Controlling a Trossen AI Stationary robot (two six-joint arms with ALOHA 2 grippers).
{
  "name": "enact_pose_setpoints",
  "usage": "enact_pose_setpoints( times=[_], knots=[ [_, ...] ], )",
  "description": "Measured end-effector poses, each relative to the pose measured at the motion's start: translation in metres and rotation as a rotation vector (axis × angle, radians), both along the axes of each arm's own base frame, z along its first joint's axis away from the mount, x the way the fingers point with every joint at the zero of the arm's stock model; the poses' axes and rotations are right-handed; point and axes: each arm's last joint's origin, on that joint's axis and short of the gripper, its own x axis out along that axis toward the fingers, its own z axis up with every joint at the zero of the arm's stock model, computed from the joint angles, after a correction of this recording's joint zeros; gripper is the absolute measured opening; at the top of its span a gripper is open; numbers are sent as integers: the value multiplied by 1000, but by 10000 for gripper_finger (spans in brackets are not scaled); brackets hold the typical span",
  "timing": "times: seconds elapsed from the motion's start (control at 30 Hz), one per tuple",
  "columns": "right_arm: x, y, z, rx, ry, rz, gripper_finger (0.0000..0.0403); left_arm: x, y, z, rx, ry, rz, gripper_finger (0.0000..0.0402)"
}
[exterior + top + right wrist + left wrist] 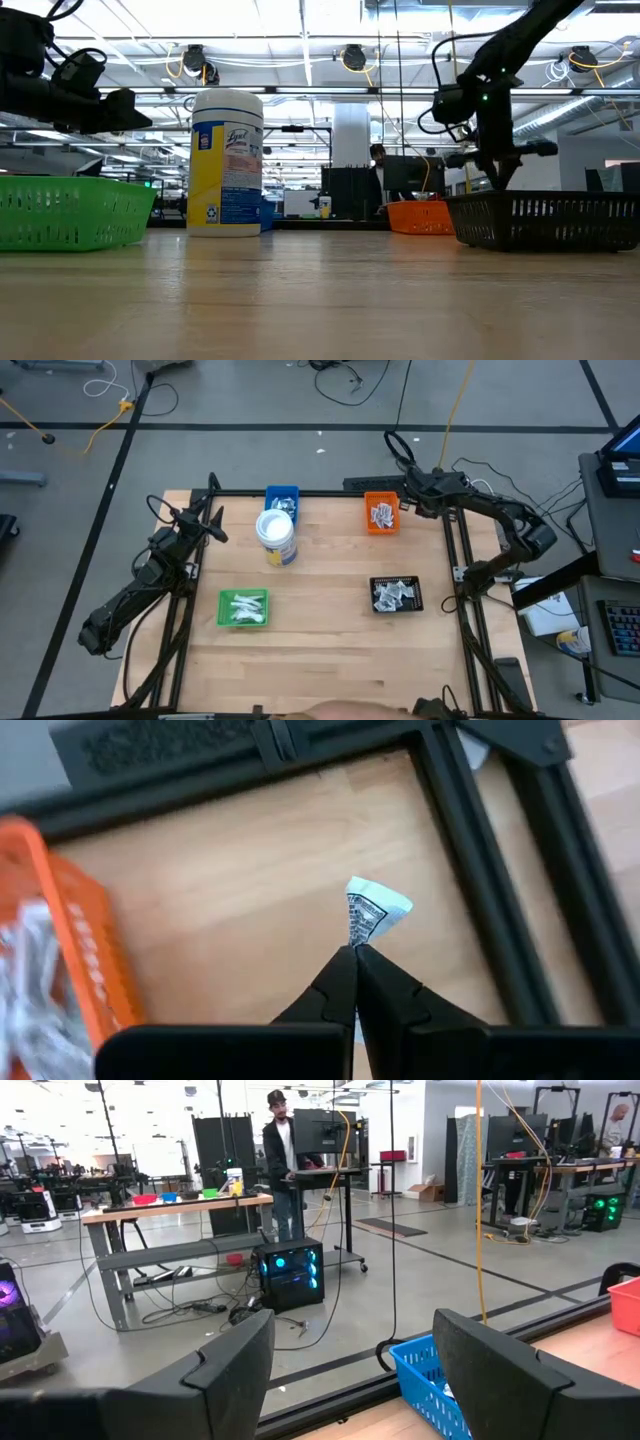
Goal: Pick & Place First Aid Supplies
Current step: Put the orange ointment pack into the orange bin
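My right gripper [354,952] is shut on one small white packet [372,908] with dark print, one of the first aid supplies. It hangs above the table's far right corner, just right of the orange tray [381,512], which holds more white packets. Further packets lie in the black tray [397,594], the green tray [244,608] and the blue tray [282,500]. My left gripper [350,1380] waits open at the table's far left [213,525], level, with nothing between its fingers. My right gripper pinches the packet by its lower end [356,934] between its two fingertips. The fingers slant down from above. The packet sticks out past the tips, lifted clear of the table and of the orange tray.
A white tub [276,538] with a blue and yellow label stands upright on the table in front of the blue tray. The black frame rails [500,890] run along the table's far and right edges beneath my right gripper. Bare wood lies between the trays.
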Motion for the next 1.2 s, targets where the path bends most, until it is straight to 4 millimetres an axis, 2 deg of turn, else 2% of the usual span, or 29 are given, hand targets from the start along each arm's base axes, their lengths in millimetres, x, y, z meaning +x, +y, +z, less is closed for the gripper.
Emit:
enact_pose_setpoints(
  times=[0.27, 0.47, 0.73, 0.9, 1.2],
  knots=[
    [12, 3, 13, 10, -35, 114, 0, 0, 0, 0, 0, 0, 0, 274],
    [38, -8, 24, -6, -68, 168, 0, 0, 0, 0, 0, 0, 0, 274],
    [87, -25, 26, 36, -67, 218, 0, 0, 0, 0, 0, 0, 0, 274],
    [110, -30, 24, 62, -68, 261, 0, 0, 0, 0, 0, 1, 0, 274],
    [115, -20, 3, 86, -86, 275, 0, 0, 0, 0, 0, 0, 0, 274]
  ],
)
